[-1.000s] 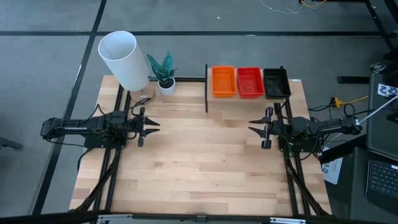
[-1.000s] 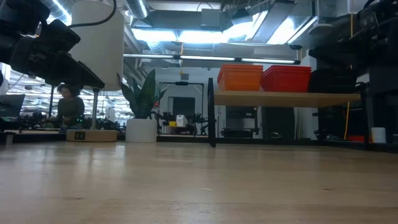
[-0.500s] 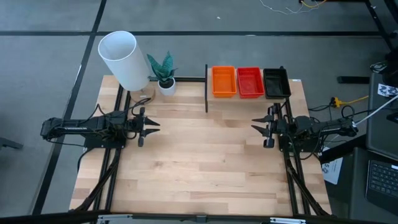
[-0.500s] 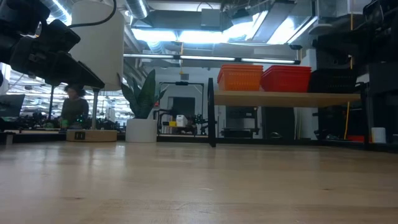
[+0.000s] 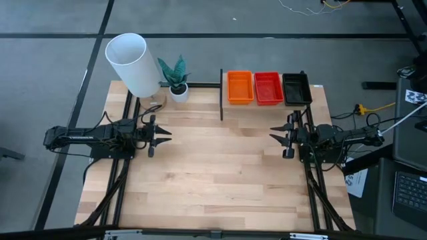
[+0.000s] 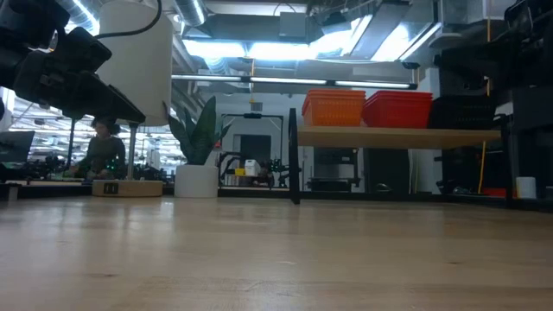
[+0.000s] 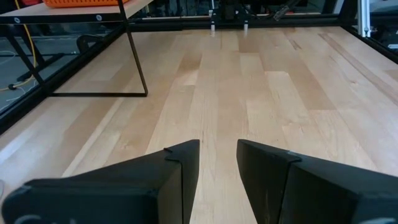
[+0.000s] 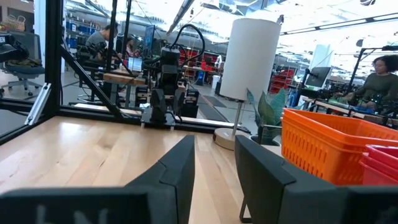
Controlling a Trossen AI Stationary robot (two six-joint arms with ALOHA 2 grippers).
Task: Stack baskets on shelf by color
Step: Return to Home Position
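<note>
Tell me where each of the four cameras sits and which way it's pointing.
High: above the table, looking straight down; shows both arms, with the left gripper and right gripper facing each other.
Low: at tabletop height, looking level toward the shelf; the left arm looms at upper left.
Left wrist: on that arm, looking across the table past its own open fingers.
Right wrist: on its arm, looking back toward the left arm past its own open fingers.
Shared: all four show the orange baskets.

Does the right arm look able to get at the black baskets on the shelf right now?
Probably yes. The right gripper waits, empty, just before the shelf, near the black baskets at its end. Only tabletop lies between, and nothing hangs above them.
</note>
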